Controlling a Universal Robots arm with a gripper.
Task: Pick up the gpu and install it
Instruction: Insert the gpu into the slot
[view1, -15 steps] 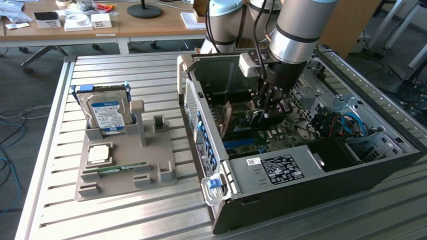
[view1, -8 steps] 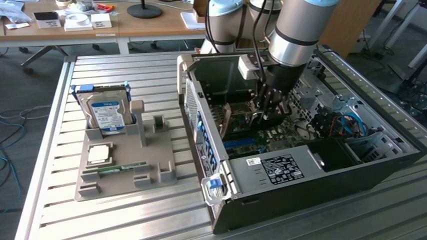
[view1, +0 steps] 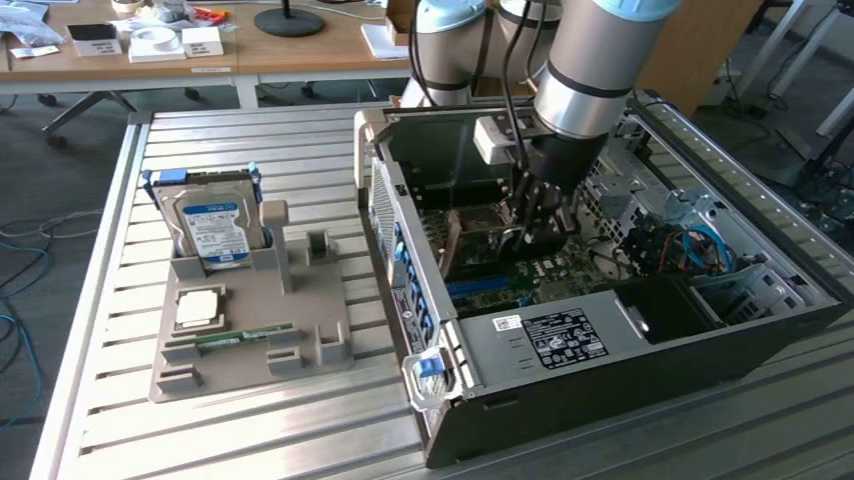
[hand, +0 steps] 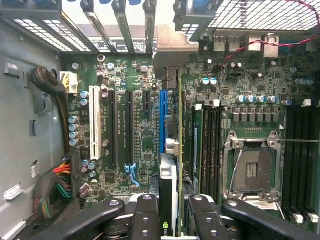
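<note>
In the wrist view the gpu (hand: 169, 175) is seen edge-on, a thin dark card standing upright between my two black fingers (hand: 145, 220). My gripper (hand: 172, 226) is shut on it. The card runs away from the gripper toward the case's rear slot openings and hangs over the motherboard, right beside the blue expansion slot (hand: 162, 117). I cannot tell whether its edge touches the slot. In the exterior view my gripper (view1: 538, 232) reaches down into the open computer case (view1: 747, 330), low over the motherboard (view1: 561, 268).
Left of the case, a grey holder (view1: 320, 350) carries a hard drive (view1: 214, 225), a processor chip (view1: 200, 308) and a green memory stick (view1: 240, 335). Inside the case are the power supply (view1: 561, 335), an open processor socket (hand: 252, 170), a white slot (hand: 95, 122) and cable bundles (hand: 55, 185).
</note>
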